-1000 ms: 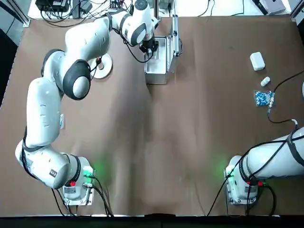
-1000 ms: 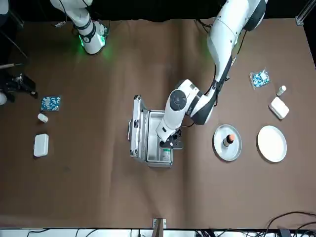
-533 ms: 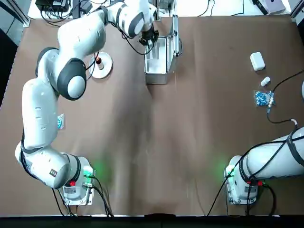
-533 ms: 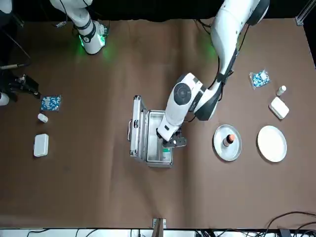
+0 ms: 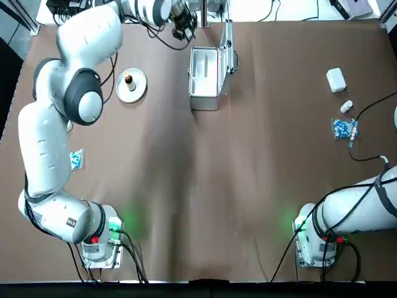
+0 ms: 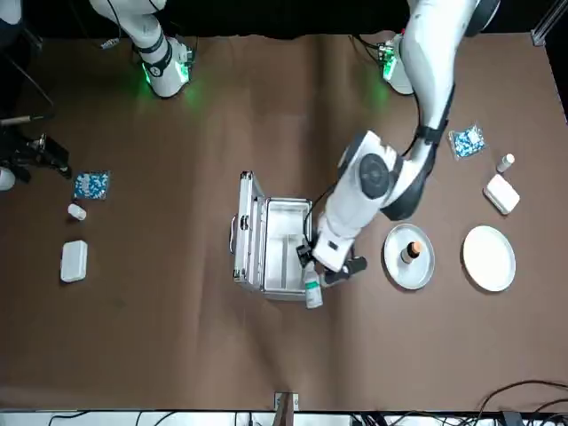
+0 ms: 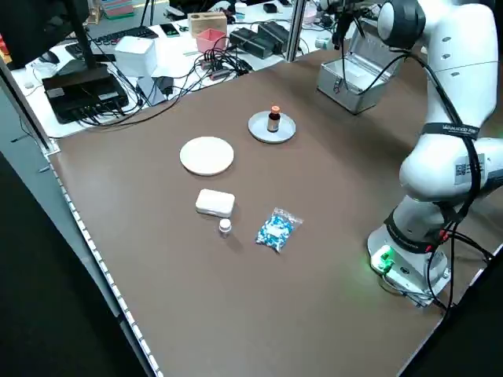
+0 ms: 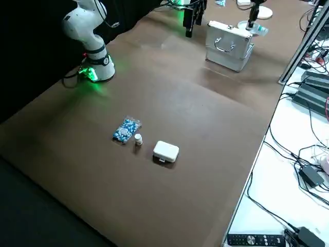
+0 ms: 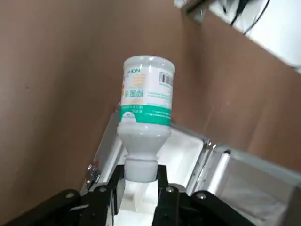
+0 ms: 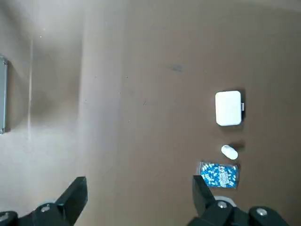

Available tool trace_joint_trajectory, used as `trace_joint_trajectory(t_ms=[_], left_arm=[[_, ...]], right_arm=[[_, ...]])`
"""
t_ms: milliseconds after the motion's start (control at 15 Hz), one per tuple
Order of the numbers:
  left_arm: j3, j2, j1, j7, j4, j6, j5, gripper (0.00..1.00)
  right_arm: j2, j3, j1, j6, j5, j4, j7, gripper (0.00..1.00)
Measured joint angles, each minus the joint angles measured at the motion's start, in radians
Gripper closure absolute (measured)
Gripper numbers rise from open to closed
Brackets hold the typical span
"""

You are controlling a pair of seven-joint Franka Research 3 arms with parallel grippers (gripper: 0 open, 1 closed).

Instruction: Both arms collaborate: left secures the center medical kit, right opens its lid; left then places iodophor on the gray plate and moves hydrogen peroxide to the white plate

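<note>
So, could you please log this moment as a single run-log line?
left gripper: shut on hydrogen peroxide, lifted beside open medical kit | iodophor: on gray plate | white plate: bare | right gripper: open, parked

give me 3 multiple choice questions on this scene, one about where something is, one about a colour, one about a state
1. Where is the iodophor?
A. on the gray plate
B. on the white plate
C. inside the medical kit

2. What colour is the band on the hydrogen peroxide label?
A. red
B. green
C. black

3. What state is the left gripper in?
A. open, empty
B. shut on the hydrogen peroxide
C. shut on the lid

Answers:
1. A: in the front view the brown bottle stands on the gray plate, while the white plate beside it is bare.
2. B: the left wrist view shows a green band across the white bottle.
3. B: its fingers clamp the bottle's neck, beside the medical kit, whose lid stands open. The right gripper is open, off to the side.
</note>
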Motion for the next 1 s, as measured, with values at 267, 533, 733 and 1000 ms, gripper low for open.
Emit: trace_joint_trajectory(t_ms=[267, 533, 733, 1000], left_arm=[[-0.016, -0.063, 0.102, 0.011, 0.001, -0.129, -0.090, 0.68], [-0.118, -0.089, 0.291, 0.050, 0.000, -0.219, -0.211, 0.68], [-0.196, -0.089, 0.432, 0.059, -0.003, -0.257, -0.230, 0.68], [-0.221, -0.088, 0.598, 0.059, -0.007, -0.359, -0.329, 0.68]], right_arm=[[0.000, 0.002, 0.009, -0.001, 0.000, 0.000, 0.000, 0.01], [0.000, 0.002, 0.010, -0.002, 0.000, 0.000, 0.000, 0.01], [0.000, 0.001, 0.010, -0.001, 0.000, 0.000, 0.000, 0.01], [0.000, 0.001, 0.010, -0.001, 0.000, 0.000, 0.000, 0.01]])
